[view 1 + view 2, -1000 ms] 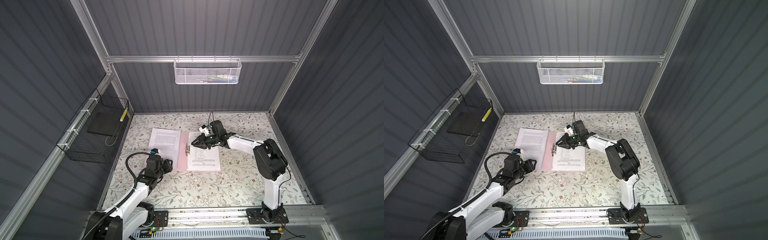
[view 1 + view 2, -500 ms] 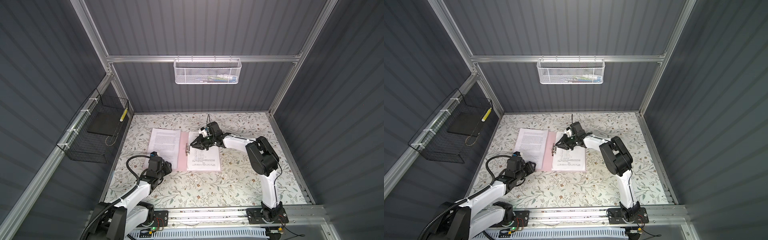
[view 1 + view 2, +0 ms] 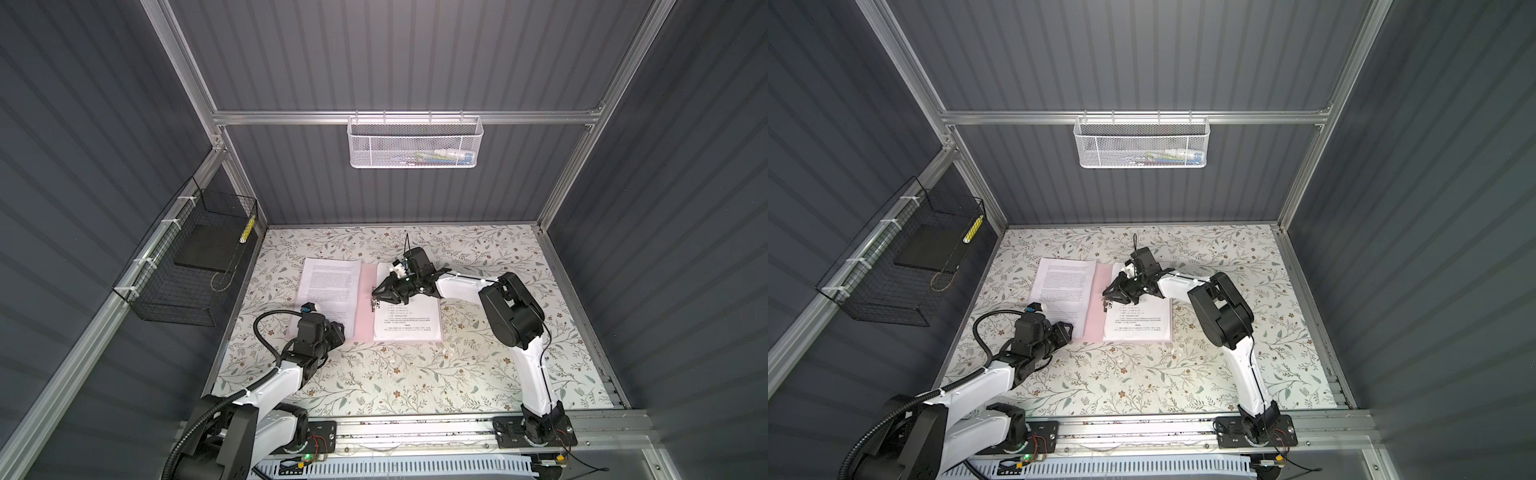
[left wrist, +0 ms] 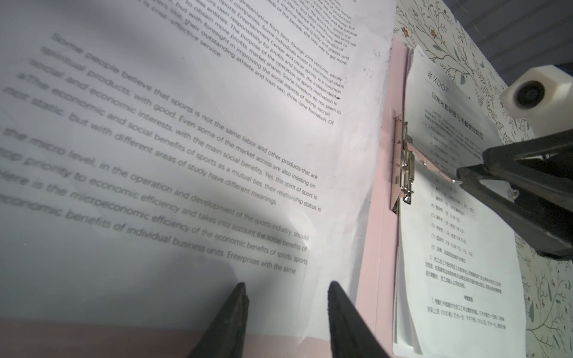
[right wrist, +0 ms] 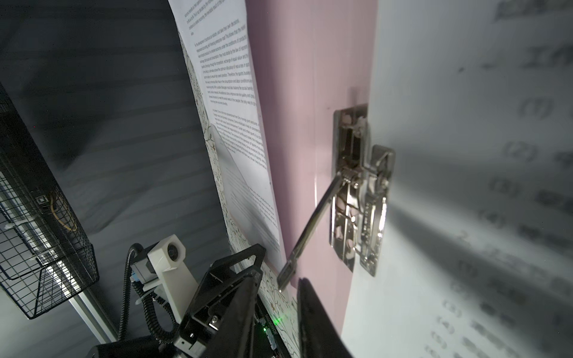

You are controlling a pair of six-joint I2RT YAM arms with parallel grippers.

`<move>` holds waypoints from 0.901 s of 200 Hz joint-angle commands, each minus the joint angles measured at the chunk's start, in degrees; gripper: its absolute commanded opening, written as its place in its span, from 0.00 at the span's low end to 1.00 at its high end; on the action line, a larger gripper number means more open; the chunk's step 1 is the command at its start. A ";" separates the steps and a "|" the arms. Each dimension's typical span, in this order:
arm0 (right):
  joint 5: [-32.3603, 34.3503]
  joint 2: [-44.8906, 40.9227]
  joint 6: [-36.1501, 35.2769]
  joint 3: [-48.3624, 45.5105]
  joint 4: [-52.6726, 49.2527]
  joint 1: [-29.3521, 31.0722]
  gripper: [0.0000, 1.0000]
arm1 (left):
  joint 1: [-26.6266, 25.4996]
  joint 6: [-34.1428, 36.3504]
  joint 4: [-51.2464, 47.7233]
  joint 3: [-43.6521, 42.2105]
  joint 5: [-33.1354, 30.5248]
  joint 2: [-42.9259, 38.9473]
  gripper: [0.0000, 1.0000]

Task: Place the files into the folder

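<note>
At the far left in both top views, a black wire basket [image 3: 166,299] hangs on the side wall. Next comes the floral table [image 3: 415,374], where your left gripper [image 4: 286,286] sits low at the near left corner of the open pink folder [image 3: 365,299]. Its jaws stand moderately apart with nothing between them, and the tips are over a loose sheet [image 3: 330,282] of English text. That sheet lies flat on the folder's left flap.

Moving right, a metal clip [image 5: 356,201] sits just past the folder's spine, its lever [image 5: 313,223] angled up off the page. Your right gripper [image 3: 376,292] reaches in from the right. Its jaws are only narrowly apart and the lever's tip lies between them. They do not pinch it.

Right of the clip, a stack of sheets [image 3: 409,324] lies on the folder's right half, its spine edge at the clip. The top sheet carries a header logo.
</note>
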 commanded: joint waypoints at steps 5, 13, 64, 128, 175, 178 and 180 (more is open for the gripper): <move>-0.99 0.93 1.14 1.48 0.77 0.40 0.26 | 0.17 -0.95 1.56 -1.51 0.73 0.33 0.44; -1.17 1.05 1.00 1.61 0.67 0.46 0.25 | 0.17 -1.07 1.94 -1.80 0.69 0.35 0.44; -1.08 1.06 0.91 0.39 0.64 0.87 0.23 | 0.17 -2.53 4.78 -3.50 1.24 1.22 0.44; -1.14 1.75 1.25 0.73 0.65 1.47 0.23 | 0.17 -2.72 6.05 -3.83 1.96 2.02 0.44; -1.52 2.70 1.46 1.34 0.70 2.00 0.22 | 0.17 -2.37 6.32 -3.77 2.15 2.52 0.44; -1.53 2.72 1.51 1.34 0.67 2.11 0.22 | 0.17 -2.44 6.29 -3.77 2.16 2.46 0.44; -1.52 2.79 1.53 1.35 0.67 2.12 0.22 | 0.17 -2.41 6.28 -3.79 2.20 2.47 0.44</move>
